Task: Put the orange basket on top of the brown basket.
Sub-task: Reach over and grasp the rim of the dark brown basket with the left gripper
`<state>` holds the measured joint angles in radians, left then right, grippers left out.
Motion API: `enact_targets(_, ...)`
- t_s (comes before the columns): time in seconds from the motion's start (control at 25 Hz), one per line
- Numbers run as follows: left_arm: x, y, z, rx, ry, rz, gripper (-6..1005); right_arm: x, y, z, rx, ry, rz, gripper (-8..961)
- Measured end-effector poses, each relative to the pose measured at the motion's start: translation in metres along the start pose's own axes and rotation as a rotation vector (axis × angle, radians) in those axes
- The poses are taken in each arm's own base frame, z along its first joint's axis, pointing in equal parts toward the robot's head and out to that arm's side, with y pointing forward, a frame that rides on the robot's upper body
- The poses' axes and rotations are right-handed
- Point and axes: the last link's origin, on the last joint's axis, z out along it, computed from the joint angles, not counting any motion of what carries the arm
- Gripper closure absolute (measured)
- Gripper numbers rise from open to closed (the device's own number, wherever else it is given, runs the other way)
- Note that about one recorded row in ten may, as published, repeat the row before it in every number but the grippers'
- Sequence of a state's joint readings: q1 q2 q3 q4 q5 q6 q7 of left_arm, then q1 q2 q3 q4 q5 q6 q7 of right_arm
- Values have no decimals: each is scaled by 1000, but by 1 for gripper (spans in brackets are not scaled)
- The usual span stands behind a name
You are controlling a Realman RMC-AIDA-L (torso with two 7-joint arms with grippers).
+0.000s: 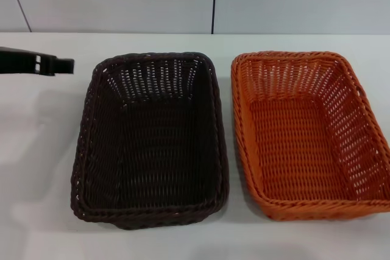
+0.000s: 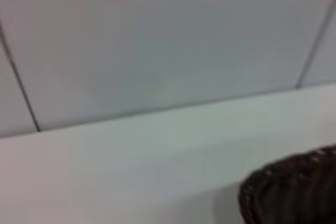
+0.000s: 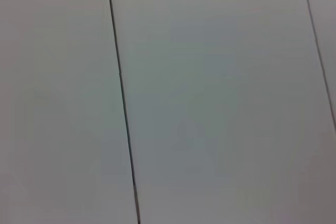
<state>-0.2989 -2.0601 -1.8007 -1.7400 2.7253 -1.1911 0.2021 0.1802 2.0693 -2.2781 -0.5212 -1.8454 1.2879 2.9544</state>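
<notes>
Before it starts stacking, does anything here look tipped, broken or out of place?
Nothing stands out. The brown basket and orange basket sit upright side by side on the table, apart, both empty and intact. The left tool hovers beyond the brown basket's far left corner.

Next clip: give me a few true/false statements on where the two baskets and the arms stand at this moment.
1. The orange basket sits inside the brown basket. False: they stand side by side on the table, the orange one on the robot's right.
2. Both baskets are empty. True.
3. The left gripper is beside the brown basket, holding nothing. True.
4. The right gripper grips the orange basket's rim. False: it is not in view.
</notes>
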Motion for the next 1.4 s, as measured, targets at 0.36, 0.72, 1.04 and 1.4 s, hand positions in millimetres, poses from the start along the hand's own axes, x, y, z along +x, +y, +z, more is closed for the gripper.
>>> enact_targets(0.36, -10, 31, 6, 14, -183, 77, 243, 1, -1, 0, 0, 6, -8, 113)
enact_targets(0.72, -17, 43, 20, 5, -244, 99, 248, 3, -3, -1, 4, 12, -14, 113)
enact_targets(1.04, -24, 51, 28, -14, -282, 117, 252, 3, -4, -1, 5, 13, -14, 113)
enact_targets(1.4, -30, 58, 40, -50, -314, 113, 257, 4, -4, -1, 5, 19, -17, 113)
